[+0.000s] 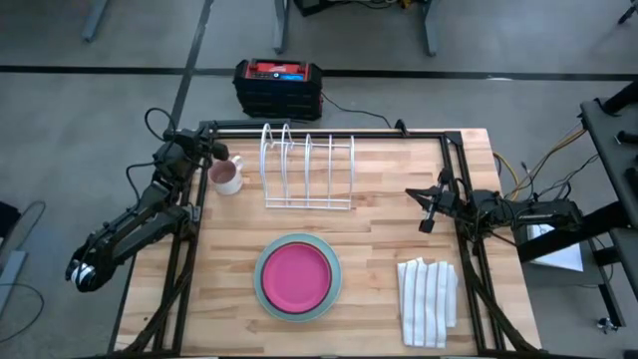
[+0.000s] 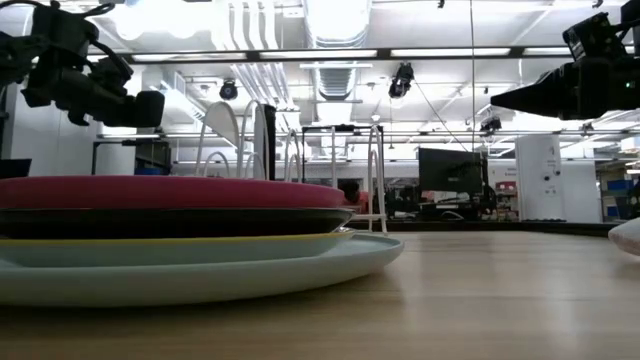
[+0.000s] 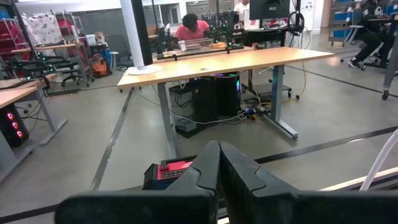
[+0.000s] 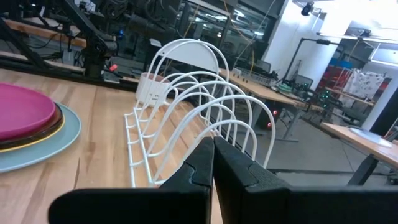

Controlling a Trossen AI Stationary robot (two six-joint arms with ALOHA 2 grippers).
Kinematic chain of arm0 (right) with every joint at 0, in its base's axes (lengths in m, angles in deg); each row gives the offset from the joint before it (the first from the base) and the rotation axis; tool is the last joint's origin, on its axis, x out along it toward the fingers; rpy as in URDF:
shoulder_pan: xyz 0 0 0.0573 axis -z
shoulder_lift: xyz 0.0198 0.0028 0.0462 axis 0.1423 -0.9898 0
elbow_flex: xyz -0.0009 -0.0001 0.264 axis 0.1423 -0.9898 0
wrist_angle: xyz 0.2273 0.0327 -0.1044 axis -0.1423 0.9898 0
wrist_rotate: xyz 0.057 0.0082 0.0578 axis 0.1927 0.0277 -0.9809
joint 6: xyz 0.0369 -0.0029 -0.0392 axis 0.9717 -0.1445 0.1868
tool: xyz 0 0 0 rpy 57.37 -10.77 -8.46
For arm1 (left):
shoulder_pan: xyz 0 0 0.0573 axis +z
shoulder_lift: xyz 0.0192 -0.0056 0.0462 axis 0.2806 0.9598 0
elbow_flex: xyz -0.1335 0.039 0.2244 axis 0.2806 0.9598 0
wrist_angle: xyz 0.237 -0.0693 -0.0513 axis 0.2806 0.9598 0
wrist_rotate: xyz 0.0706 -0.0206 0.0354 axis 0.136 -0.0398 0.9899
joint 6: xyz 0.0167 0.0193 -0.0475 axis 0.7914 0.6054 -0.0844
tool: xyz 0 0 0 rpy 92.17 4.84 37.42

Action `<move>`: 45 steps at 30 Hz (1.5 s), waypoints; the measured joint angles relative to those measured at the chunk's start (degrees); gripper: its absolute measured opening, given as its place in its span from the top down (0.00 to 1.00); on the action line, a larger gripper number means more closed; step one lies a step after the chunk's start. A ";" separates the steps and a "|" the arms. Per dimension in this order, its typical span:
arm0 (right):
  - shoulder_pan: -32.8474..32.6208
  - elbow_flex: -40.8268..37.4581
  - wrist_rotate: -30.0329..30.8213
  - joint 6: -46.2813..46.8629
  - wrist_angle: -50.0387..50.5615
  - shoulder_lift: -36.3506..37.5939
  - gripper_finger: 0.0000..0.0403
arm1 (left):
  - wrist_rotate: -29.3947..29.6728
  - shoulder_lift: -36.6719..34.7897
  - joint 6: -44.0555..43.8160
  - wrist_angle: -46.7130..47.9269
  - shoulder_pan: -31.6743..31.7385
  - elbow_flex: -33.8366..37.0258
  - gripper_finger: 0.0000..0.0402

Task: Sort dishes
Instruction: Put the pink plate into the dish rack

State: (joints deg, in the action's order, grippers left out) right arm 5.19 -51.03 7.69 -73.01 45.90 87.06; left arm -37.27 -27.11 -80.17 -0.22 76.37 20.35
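No sorting done: all four dishes remain stacked at 6 o'clock, rack vacant at 12, left end effector and right end effector clenched, grasping nothing.

Left gripper and right gripper, jaws closed, empty.

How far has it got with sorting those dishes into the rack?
Nothing looks done: the white wire rack stands empty. All four plates sit stacked, magenta-pink plate on top, pale teal-blue plate at the bottom. Nothing is in hand: left gripper and right gripper are shut, away from the stack.
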 joint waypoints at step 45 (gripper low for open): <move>0.01 0.01 -1.11 15.26 -4.04 -0.42 1.00 | -15.56 7.02 -9.59 16.61 -57.84 -23.68 1.00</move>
State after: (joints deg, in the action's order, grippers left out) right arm 5.20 -51.02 6.58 -57.75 41.86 86.65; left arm -52.82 -20.09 -89.76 16.39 18.53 -3.33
